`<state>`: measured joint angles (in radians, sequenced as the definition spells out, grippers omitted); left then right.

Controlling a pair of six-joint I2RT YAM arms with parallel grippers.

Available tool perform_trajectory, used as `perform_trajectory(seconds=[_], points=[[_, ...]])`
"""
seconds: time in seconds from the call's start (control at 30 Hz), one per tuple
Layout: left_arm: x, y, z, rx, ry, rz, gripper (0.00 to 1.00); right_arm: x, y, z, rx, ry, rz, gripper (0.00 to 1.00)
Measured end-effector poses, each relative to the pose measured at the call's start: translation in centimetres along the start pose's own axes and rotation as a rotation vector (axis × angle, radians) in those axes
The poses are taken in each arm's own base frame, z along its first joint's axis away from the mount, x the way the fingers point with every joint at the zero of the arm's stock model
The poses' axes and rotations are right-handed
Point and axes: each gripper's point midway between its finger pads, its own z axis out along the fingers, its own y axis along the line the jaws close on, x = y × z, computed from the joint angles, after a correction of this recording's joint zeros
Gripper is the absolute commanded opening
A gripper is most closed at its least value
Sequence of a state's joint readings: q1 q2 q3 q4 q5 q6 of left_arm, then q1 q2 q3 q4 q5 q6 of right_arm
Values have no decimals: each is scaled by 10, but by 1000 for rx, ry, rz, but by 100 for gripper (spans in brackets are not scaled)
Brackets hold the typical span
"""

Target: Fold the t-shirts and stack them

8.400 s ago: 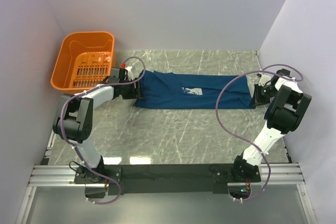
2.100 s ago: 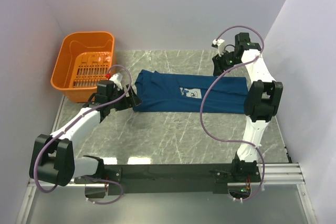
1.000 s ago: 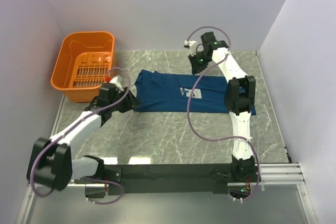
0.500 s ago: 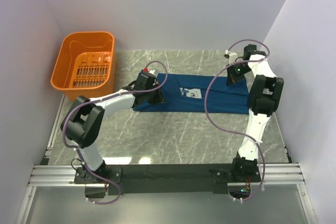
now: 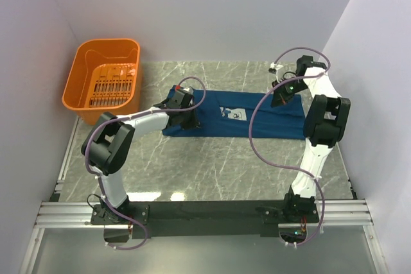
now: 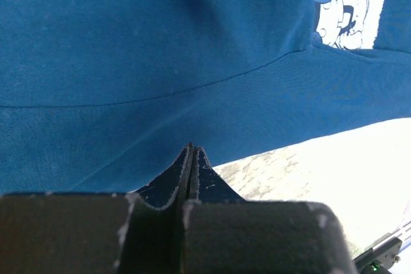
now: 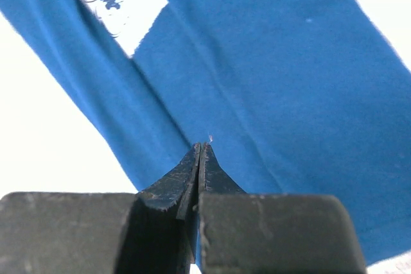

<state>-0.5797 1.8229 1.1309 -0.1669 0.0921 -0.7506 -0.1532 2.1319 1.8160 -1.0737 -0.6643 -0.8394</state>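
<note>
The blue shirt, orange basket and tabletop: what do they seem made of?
The t-shirt looks like soft matte knit cotton: it creases and shows stitched seams. The basket looks like moulded glossy plastic, with a slotted floor. The tabletop looks like polished grey marble or a laminate imitation: white veins, lamp reflections.

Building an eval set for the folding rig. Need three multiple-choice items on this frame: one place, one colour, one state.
1. Where is the orange basket? A far left, apart from the t-shirt; B near right; C on the t-shirt.
2. What colour is the t-shirt? A red; B dark blue; C white.
3. How is the left hand? A wide open; B shut; C out of view.
Key: 1 A, it stands far left in the top view; 2 B, blue cloth around a white print; 3 B, its fingers press together.
</note>
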Motion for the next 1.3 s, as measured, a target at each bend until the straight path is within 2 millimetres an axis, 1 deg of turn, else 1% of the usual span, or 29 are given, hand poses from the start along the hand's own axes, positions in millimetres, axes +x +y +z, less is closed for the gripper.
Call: perform_trajectory(seconds=[0.1,0.2,0.3,0.43,0.47,0.53,0.63,0.7,0.83,1.03,1.23,1.3], points=[[1,4,1,-16,3,0,1,0,6,2,-20,-2,-3,0],[5,11,7,-49,21,-2,1,-3,5,5,-9,-3,1,1],[10,21,16,-85,39,-6,1,-12,3,13,30,-2,-1,2],[6,23,17,-88,32,-10,1,-24,-2,23,86,15,14,2],[6,24,17,-89,33,-12,0,-28,-6,25,98,16,15,2],[5,24,17,-90,32,-13,1,-39,-18,28,136,13,18,1],[4,25,17,-91,31,-16,0,-45,-38,32,185,18,32,1],[4,26,17,-91,31,-17,1,-42,-47,37,208,33,46,0],[3,26,18,-88,36,-19,1,-30,-55,42,241,82,79,0],[0,24,21,-85,38,-19,1,-20,-64,44,291,124,107,0],[-1,24,21,-78,47,-17,1,-3,-72,56,313,180,136,0],[-1,24,22,-77,49,-16,1,-3,-74,55,322,183,140,0]])
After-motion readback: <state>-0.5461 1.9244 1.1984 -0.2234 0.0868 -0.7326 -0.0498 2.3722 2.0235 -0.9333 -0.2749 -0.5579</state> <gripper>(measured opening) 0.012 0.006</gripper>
